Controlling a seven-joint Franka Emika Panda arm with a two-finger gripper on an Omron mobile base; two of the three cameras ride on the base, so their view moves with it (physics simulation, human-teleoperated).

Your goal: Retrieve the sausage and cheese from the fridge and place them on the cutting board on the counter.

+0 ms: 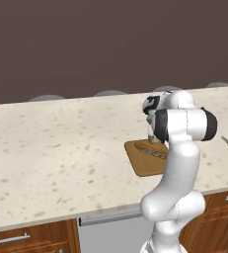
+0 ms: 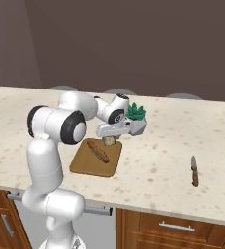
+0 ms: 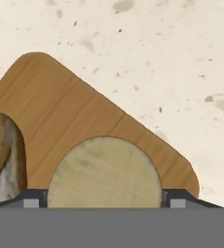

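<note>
1. Cheese is down at the far corner of the cutting board, a short pale round seen from above, and in the right base view it stands on that corner's edge, right under the hand.
2. Sausage lies across the middle of the board, just beside the cheese but apart from it.
3. On handling, my read: the cheese looks light, firm and a touch smooth, so a squeeze across its curved sides, low on the round, should hold it without crushing.
4. Pincer straddles the cheese, one dark tip on each side, jaws open about as far as the cheese is wide.
5. Whether the tips press the sides or stand just clear, I cannot tell; they sit tight against the round in the hand view.
6. Both foods are on the board, which sits on the worktop near its front edge, so the task looks nearly done.
7. Beyond the board, a potted plant; a knife lies well off to the side.
</note>
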